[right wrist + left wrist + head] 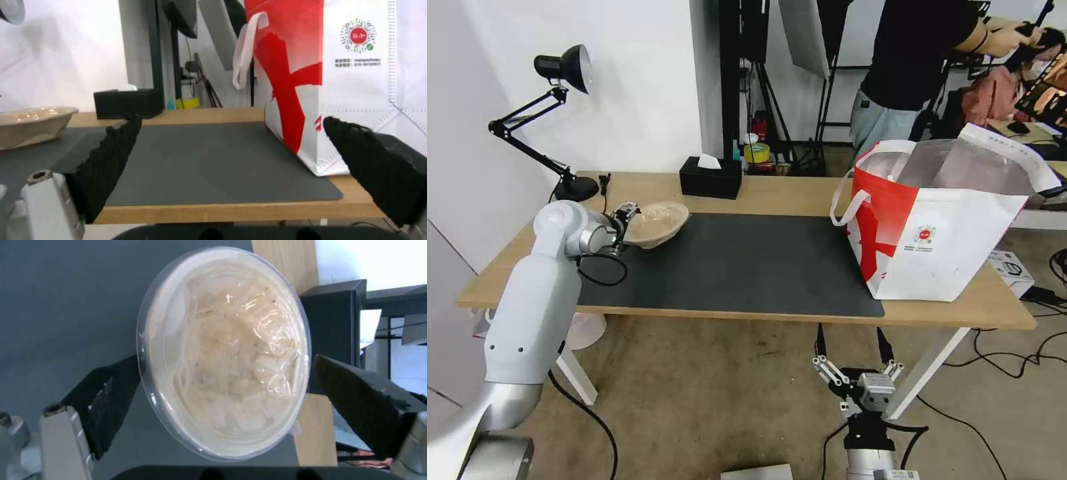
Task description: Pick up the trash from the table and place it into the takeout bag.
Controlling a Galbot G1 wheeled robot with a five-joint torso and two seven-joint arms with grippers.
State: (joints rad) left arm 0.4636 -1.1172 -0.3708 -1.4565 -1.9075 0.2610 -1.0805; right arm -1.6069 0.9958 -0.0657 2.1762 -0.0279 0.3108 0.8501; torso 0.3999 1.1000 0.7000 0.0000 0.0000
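- The table has a big dark grey mat on it. I will use the mat to say where things are.
- The pulp bowl is the only piece of trash I can see on the table. It is beige and shallow and sits at the mat's far left corner, tipped a little.
- In the left wrist view, the pulp bowl has a clear cover or film over the top, shiny and crinkled.
- The left gripper is at the same corner of the mat, right up against the left side of the bowl.
- Its two black fingers are spread wide, one on each side of the bowl. One finger looks like it touches the rim. The other is a little way off. It is not squeezing yet.
- The takeout bag stands on the right end of the mat, well apart from the bowl. It is red and white, its top is open, and the silver lining shows.
- A black tissue box sits just behind the mat's far edge. It is not trash.
- The right gripper waits below the mat's near edge, in front of the table. Its fingers are wide apart and it holds nothing.
- I think the step now is grabbing the bowl.
- Next, the left fingers need to close on the rim gently, since the bowl looks thin. Then the bowl must be lifted and carried across the mat to the bag's open top.
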